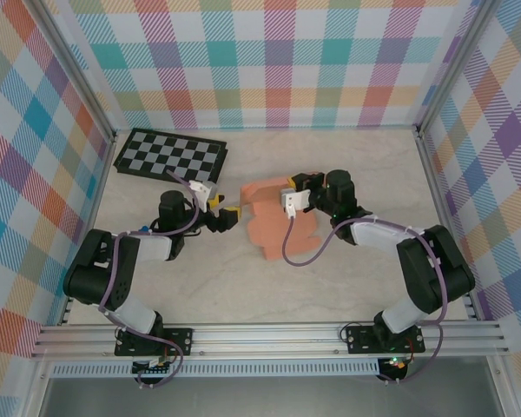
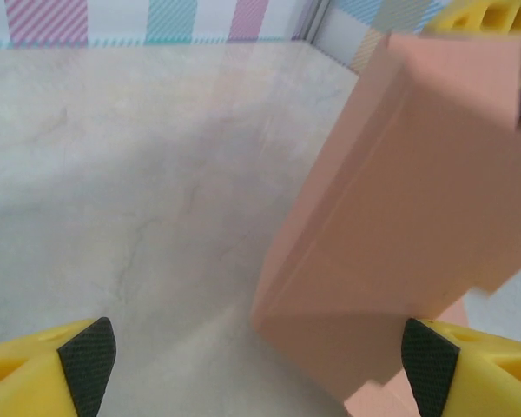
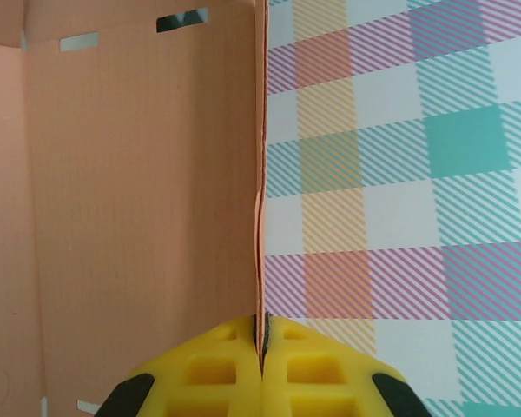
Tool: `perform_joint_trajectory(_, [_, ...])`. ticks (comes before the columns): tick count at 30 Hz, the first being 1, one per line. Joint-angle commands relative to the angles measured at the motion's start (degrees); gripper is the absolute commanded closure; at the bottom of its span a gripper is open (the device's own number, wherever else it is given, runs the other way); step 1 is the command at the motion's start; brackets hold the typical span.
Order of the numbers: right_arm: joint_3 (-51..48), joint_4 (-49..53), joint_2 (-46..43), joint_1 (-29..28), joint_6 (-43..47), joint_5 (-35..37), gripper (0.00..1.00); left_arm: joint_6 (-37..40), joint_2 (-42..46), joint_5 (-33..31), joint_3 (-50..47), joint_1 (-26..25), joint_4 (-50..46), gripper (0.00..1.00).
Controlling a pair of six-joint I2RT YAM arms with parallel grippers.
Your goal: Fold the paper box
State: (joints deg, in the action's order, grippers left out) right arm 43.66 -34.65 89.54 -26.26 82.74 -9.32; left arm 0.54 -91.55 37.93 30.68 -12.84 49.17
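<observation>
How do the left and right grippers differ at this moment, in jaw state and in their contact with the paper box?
The left gripper stands open; the right gripper is shut. The right gripper pinches a panel edge of the paper box; the left gripper only straddles a corner of it, unclamped. Both are yellow with black, and both work at the same box.

one paper box (image 1: pixel 273 221), one checkerboard (image 1: pixel 169 155), two pincers (left pincer (image 1: pixel 228 213), right pincer (image 3: pixel 262 352)).
</observation>
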Motion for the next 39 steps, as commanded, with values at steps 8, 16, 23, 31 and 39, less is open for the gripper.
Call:
perform_joint_trajectory(8, [-4.35,-3.41,1.07,0.6,7.81,-2.72,0.96,3.24,-0.16,-2.31,1.64,1.2,6.3,0.12])
perform_joint_trajectory(16, [-8.81,-6.2,-0.34,0.59,9.54,-3.22,0.96,15.72,0.1,-1.55,9.42,-2.38,-12.31,0.14])
perform_joint_trajectory(23, [-11.8,-9.2,-0.15,0.6,8.39,-2.15,0.95,26.85,0.01,-3.38,13.77,-8.56,-26.41,0.16])
perform_joint_trajectory(31, [-13.79,-9.84,-6.87,0.66,1.73,-3.24,0.96,25.27,5.68,-5.27,8.69,-4.83,-23.77,0.14])
perform_joint_trajectory(39, [-13.99,-2.73,-14.13,1.1,1.02,-4.59,0.99,16.37,10.23,-0.02,6.92,1.78,-16.83,0.12])
